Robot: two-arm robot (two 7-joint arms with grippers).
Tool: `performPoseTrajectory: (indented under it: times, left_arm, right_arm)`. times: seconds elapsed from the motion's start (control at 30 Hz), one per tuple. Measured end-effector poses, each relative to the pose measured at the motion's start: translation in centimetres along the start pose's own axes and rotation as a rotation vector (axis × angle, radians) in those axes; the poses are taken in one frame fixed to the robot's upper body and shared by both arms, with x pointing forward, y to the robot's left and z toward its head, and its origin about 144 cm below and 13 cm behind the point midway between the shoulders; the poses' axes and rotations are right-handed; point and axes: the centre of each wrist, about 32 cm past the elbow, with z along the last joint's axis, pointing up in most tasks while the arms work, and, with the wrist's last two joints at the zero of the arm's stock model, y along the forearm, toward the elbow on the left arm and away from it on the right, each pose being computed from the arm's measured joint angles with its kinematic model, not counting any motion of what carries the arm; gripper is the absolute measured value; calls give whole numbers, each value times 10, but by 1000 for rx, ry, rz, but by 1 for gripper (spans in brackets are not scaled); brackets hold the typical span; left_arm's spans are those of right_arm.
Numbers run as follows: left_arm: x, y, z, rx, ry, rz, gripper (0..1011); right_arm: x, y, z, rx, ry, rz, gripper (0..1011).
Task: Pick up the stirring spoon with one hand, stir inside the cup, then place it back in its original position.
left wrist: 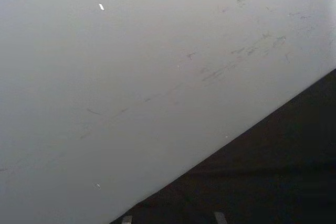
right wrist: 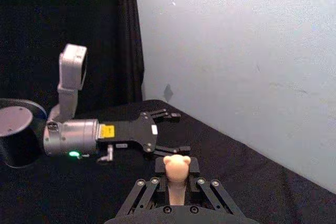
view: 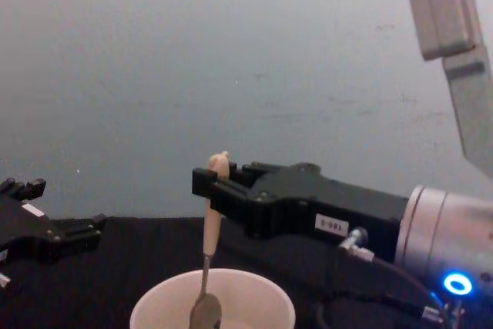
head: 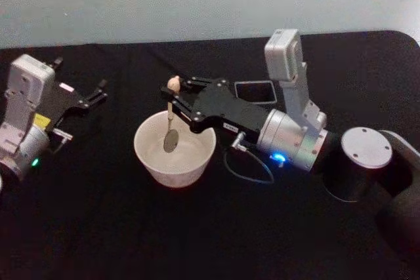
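Note:
My right gripper [head: 176, 100] reaches in from the right and is shut on the cream handle of the stirring spoon [head: 170, 119]. It holds the spoon upright, bear-head knob up, with the shiny bowl hanging inside the cream-white cup [head: 147, 155] near the table's middle. In the chest view the stirring spoon [view: 208, 260] hangs from the right gripper [view: 212, 190] into the cup [view: 254, 302]. The bear knob of the stirring spoon [right wrist: 177, 169] pokes up between the fingers in the right wrist view. My left gripper [head: 98, 93] rests open at the far left, apart from the cup; the left gripper [right wrist: 170, 132] also shows from the right wrist.
A dark square-mouthed holder box [head: 256, 91] stands behind the right gripper. A thin cable [head: 249, 168] loops above the black table cloth beside the cup. A pale wall [left wrist: 131, 77] runs along the table's far edge.

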Motion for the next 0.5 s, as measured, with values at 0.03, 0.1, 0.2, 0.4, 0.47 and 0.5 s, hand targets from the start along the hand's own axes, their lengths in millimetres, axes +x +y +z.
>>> performPoseTrajectory:
  times: [0.03,0.1,0.2,0.4,0.47,0.5]
  left_arm:
    - [0,0,0,0,0,0,1001]
    - [0,0,0,0,0,0,1001]
    - [0,0,0,0,0,0,1001]
    - [0,0,0,0,0,0,1001]
    - [0,0,0,0,0,0,1001]
    - [0,0,0,0,0,0,1001]
  right_arm:
    - [1,1,-2,-3,-1,-6,229]
    - [1,2,-5,-6,-1,-12,228]
    - [2,5,-8,-7,-1,-23,229]
    - [4,8,-11,-13,-1,-41,229]
    - [4,9,-12,-15,-4,-45,229]
    - [4,9,-13,-16,-4,-47,229]
